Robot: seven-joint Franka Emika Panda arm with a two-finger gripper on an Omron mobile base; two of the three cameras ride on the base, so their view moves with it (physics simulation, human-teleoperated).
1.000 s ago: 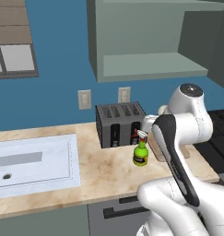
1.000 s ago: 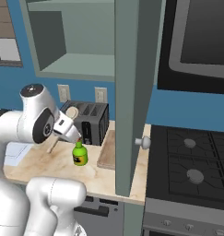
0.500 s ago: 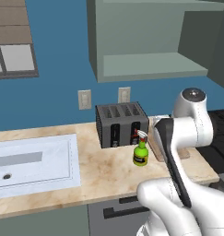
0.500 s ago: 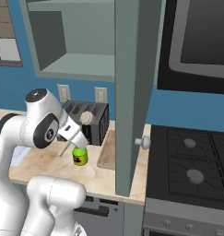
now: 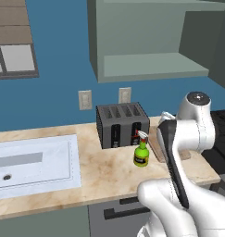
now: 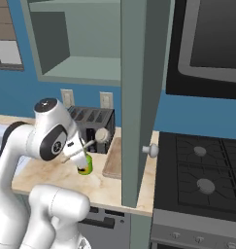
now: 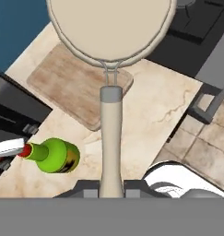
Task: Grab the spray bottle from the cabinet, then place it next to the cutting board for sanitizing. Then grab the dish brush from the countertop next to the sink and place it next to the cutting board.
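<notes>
The bottle (image 5: pixel 141 154) stands beside the board (image 7: pixel 79 89); the gripper (image 7: pixel 111 185) pinches the brush (image 7: pixel 110 55) above it, unplaced.

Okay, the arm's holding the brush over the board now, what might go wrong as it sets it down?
The spray bottle stands close beside the cutting board, so the lowering gripper or arm might knock it over. The dish brush hangs with its round head over the board; released here, it may land on the board rather than beside it.
</notes>
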